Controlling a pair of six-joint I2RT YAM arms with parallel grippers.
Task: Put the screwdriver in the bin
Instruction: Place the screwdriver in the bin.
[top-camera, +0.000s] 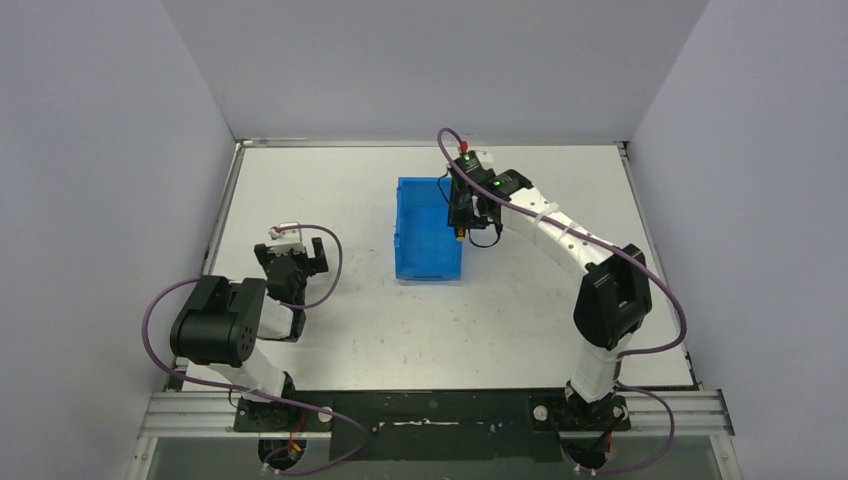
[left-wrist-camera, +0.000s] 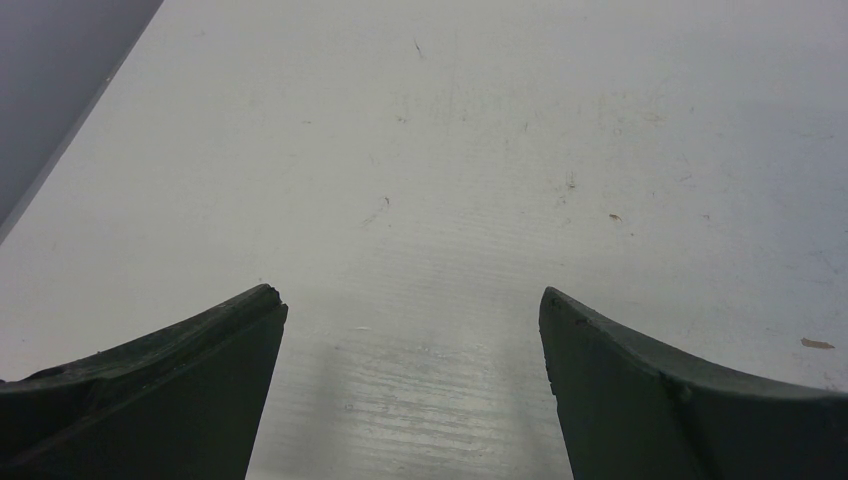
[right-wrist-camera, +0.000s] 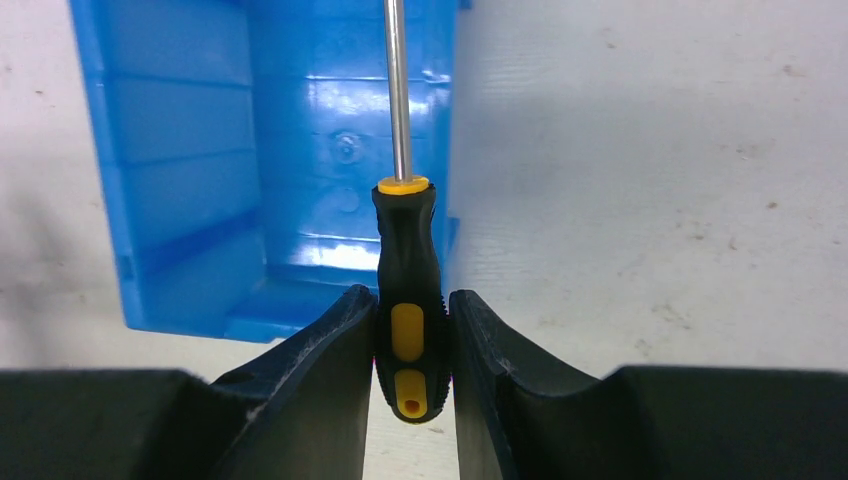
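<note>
The blue bin stands on the table near the middle; in the right wrist view it fills the upper left. My right gripper hovers over the bin's right wall. It is shut on the black and yellow handle of the screwdriver, whose metal shaft points away over the bin's inside, near its right wall. The screwdriver's yellow handle end shows just below the gripper. My left gripper is at the left of the table, open and empty, with only bare tabletop between its fingers.
The white table is walled at the back and both sides. A raised rim runs along the left edge. Purple cables loop off both arms.
</note>
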